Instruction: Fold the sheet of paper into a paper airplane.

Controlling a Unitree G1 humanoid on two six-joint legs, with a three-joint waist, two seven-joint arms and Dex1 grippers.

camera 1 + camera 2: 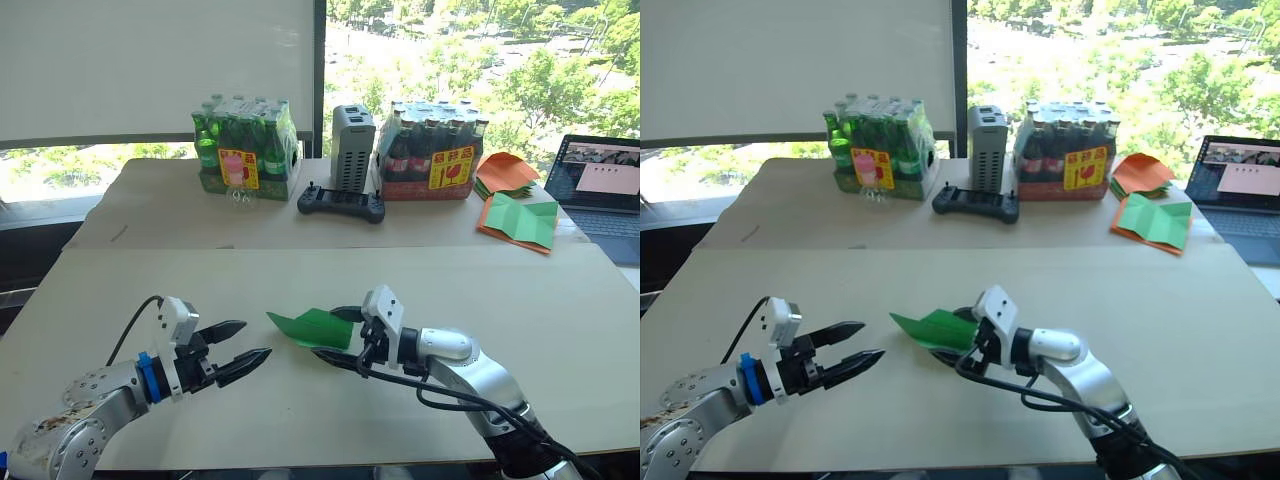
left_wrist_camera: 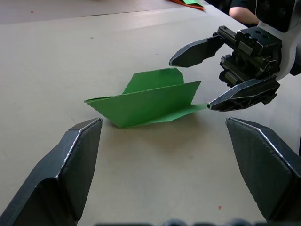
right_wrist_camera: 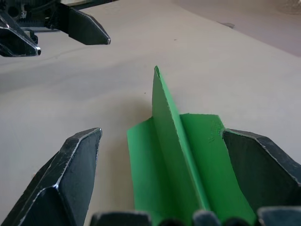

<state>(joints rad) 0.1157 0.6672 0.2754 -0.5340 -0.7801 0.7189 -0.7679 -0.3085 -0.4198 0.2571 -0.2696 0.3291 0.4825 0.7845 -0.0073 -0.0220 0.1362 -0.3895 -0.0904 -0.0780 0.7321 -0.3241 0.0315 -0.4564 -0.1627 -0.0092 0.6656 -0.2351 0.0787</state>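
The sheet of paper (image 1: 315,328), bright green and folded into a pointed paper airplane shape with a raised middle ridge (image 3: 167,141), lies on the near table with its nose toward my left arm. My right gripper (image 1: 332,333) is open, with one finger on each side of the paper's rear end (image 2: 188,94); the lower fingertip (image 2: 211,106) is clear of the paper. My left gripper (image 1: 255,339) is open a short way off the nose, apart from the paper and holding nothing.
At the back of the table stand a pack of green bottles (image 1: 245,150), a grey box (image 1: 352,145), a black controller (image 1: 341,203) and a pack of dark bottles (image 1: 430,150). At the far right lie orange papers (image 1: 505,172), a green sheet with orange edges (image 1: 520,222) and a laptop (image 1: 605,185).
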